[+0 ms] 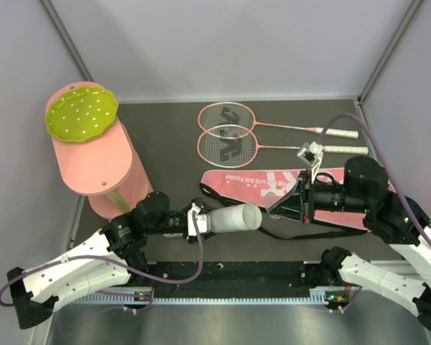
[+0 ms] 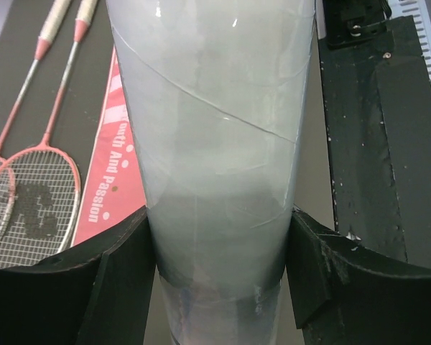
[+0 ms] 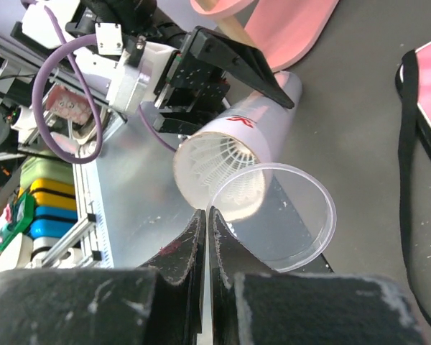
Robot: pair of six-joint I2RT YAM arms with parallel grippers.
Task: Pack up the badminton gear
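— What is the left gripper (image 1: 203, 219) doing?

— Its two black fingers (image 2: 115, 280) are clamped on either side of the white tube (image 1: 233, 218), near the tube's closed end. The tube lies roughly level, with its open mouth pointing away from that gripper and toward the other one.

— And the right gripper (image 3: 205, 223)?

— Its fingers are pressed almost together, pinching the thin rim of a clear cap (image 3: 291, 233). The cap hangs just past its fingertips, right in front of the tube's mouth and overlapping the lower edge of it in the wrist view. I cannot tell whether cap and tube touch.

— Anything inside the tube?

— A shuttlecock (image 3: 219, 162) sits just within the mouth, its feathered skirt facing the right gripper.

— Where is the rest of the gear?

— The pink bag (image 1: 258, 183) lies flat just beyond the right gripper, partly under that arm. The two rackets (image 1: 230, 115) lie side by side farther out past the bag, with their handles on the right arm's side. From the left wrist, bag and rackets show to the left of the held tube.
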